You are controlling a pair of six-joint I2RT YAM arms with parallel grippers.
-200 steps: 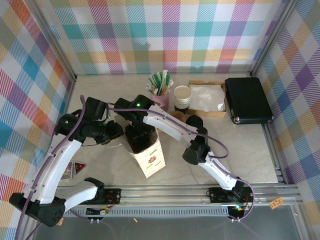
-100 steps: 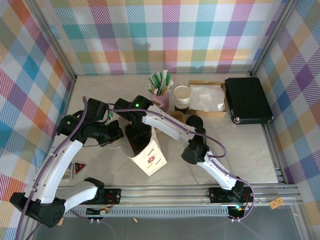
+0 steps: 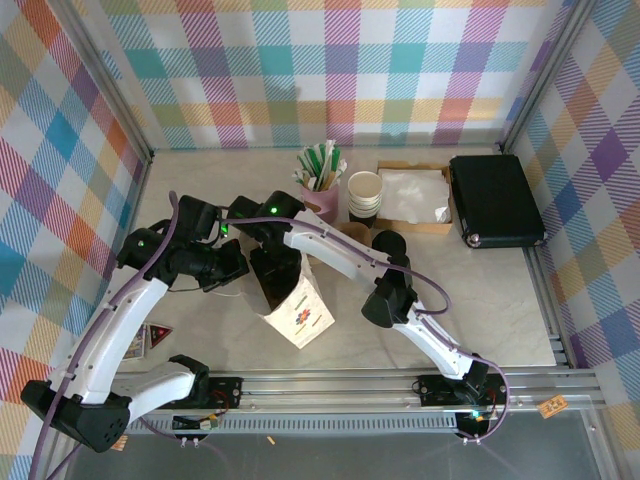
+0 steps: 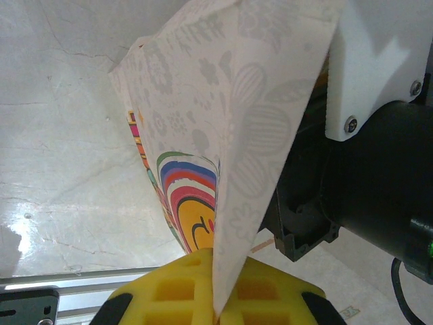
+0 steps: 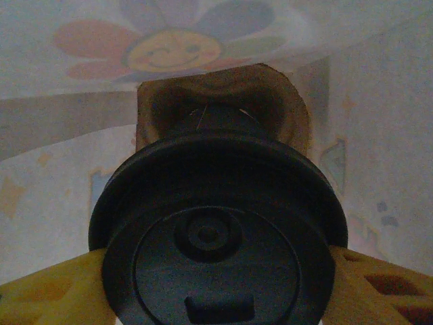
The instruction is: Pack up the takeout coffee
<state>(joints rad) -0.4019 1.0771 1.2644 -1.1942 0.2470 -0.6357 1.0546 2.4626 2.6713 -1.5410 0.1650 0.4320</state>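
Change noted: the left end effector (image 4: pixel 216 288) has drawn together within the last second. It now pinches the upper edge of the paper bag (image 4: pixel 237 108), with the thin wall caught between its yellow pads. Over the same interval the bag has tipped slightly where it stands on the bench (image 3: pixel 480 290). Judgement: the mouth is now held open and steadied, which suits loading.

Right end effector (image 5: pixel 215 288): clamped on the takeout coffee (image 5: pixel 210 217), with 1 yellow finger on either side below the black lid. The cup is inside the bag, with printed walls around it and something brown beyond. Whether it touches the bottom cannot be told. Packing is judged nearly done; release is outstanding.

Other containers, far side of the bench:
- a pink cup (image 3: pixel 322 197) holding straws or stirrers
- 1 stack of cream cups (image 3: pixel 364 195)
- a cardboard tray (image 3: pixel 412 164) with white napkins
- a shut black case (image 3: pixel 495 200)
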